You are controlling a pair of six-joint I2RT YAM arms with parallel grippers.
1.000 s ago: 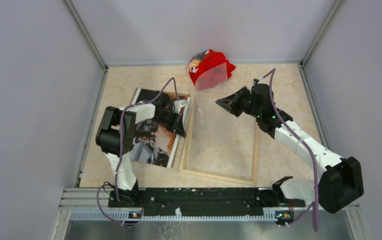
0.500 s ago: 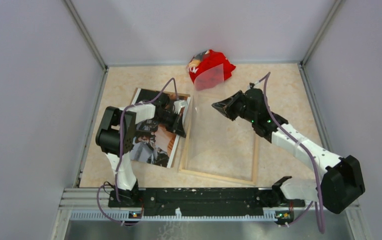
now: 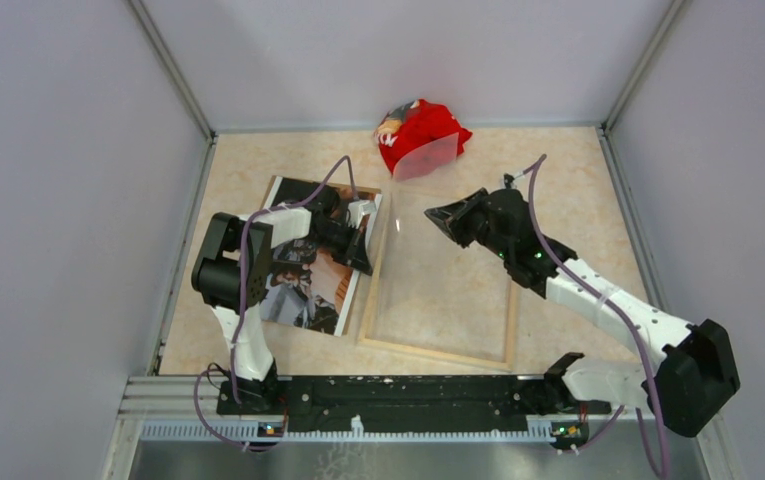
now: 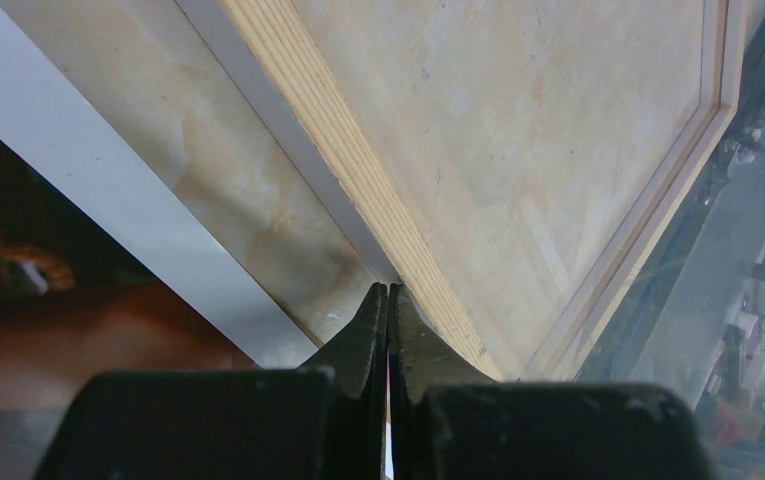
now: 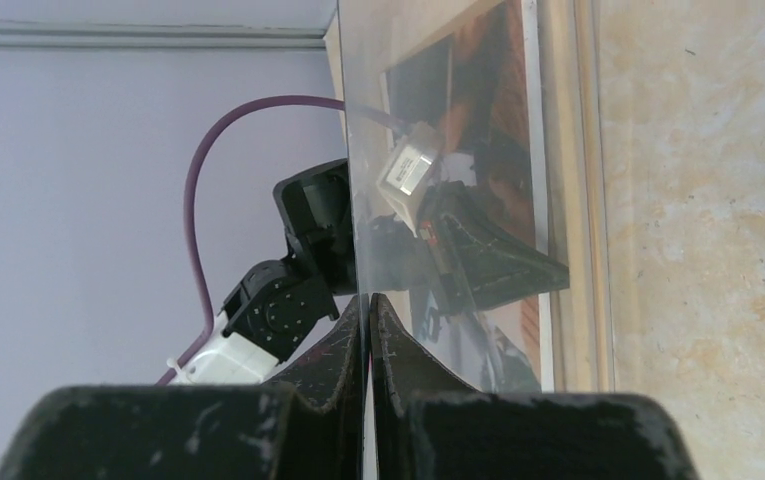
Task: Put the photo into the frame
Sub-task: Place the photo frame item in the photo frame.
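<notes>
Photo: the photo [image 3: 301, 300] lies flat and picture side up on the table [image 3: 248, 160], left of centre in the top view. The left arm crosses its middle. Its right edge is just beside the frame's left rail, and it is not inside the frame.
Frame: the frame [image 3: 438, 352] lies flat at the centre of the top view, its pale wood edges facing up and the table showing through it.
Clear pane: the clear pane [image 3: 408, 240] is tilted up out of the frame. Its lower edge is near the left rail, and its upper edge overlaps the red bundle [image 3: 416, 130] at top centre.
Left gripper: the left gripper [image 3: 363, 255] sits at the frame's left rail. In the left wrist view its fingers [image 4: 370, 325] are pressed together, their tips against the wood edge [image 4: 358, 170]. The photo's white border [image 4: 108, 220] is just to the left. Whether anything is pinched between them cannot be told.
Right gripper: the right gripper [image 3: 436, 213] is above the frame's upper half. In the right wrist view its fingers [image 5: 343, 335] are clamped narrowly on the pane's thin edge [image 5: 350, 150].
Seen through the pane: the left arm and the photo [image 5: 503, 100].
</notes>
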